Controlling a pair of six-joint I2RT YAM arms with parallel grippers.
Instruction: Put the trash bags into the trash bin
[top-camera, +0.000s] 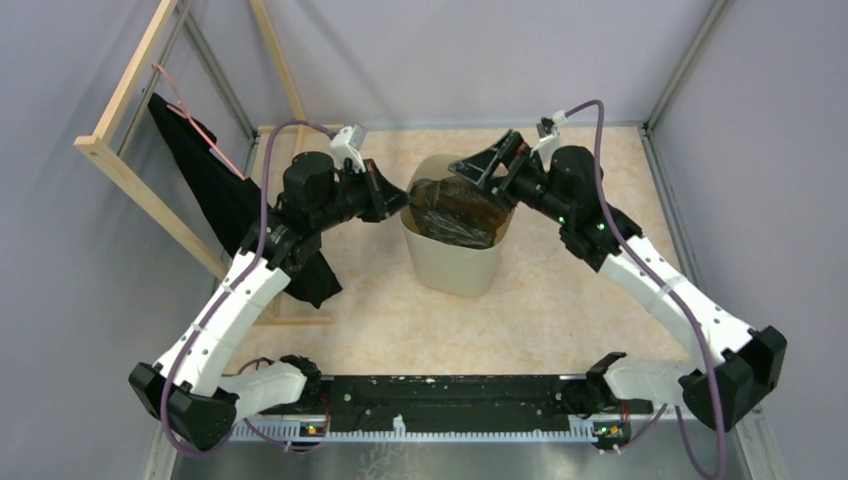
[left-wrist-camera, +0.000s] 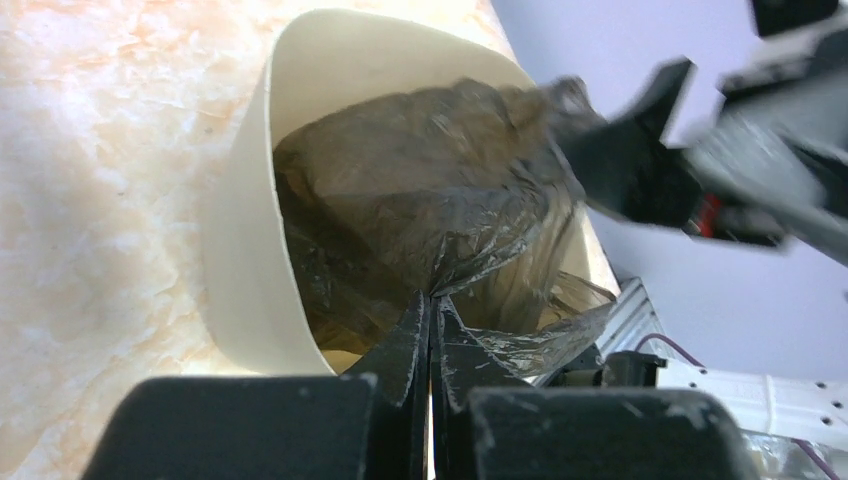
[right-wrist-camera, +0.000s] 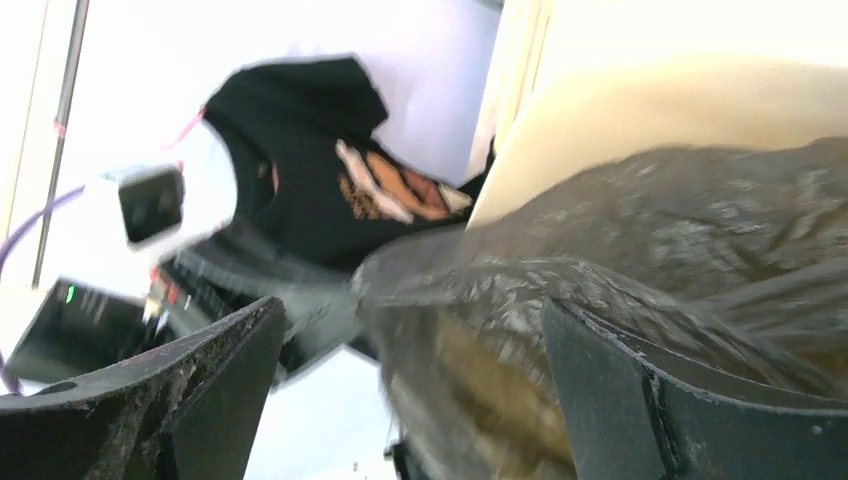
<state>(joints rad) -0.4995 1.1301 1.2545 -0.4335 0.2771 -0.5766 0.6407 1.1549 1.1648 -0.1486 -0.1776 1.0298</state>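
The cream-beige trash bin (top-camera: 455, 262) stands mid-table with the see-through dark brown trash bag (top-camera: 458, 212) bunched in its mouth. In the left wrist view the bag (left-wrist-camera: 430, 220) fills the bin (left-wrist-camera: 245, 270). My left gripper (top-camera: 403, 205) is at the bin's left rim, and its jaws (left-wrist-camera: 432, 300) are shut on a pinch of the bag film. My right gripper (top-camera: 472, 170) is open at the bin's far right rim, over the bag. In the right wrist view its fingers (right-wrist-camera: 230, 350) stand wide apart with the bag (right-wrist-camera: 640, 250) between and beyond them, the bin rim (right-wrist-camera: 640, 110) above.
A matte black cloth (top-camera: 215, 195) hangs on a wooden frame (top-camera: 125, 160) at the left, behind the left arm. A black rail (top-camera: 440, 400) runs along the near edge between the arm bases. Grey walls enclose the beige marbled table (top-camera: 560, 300).
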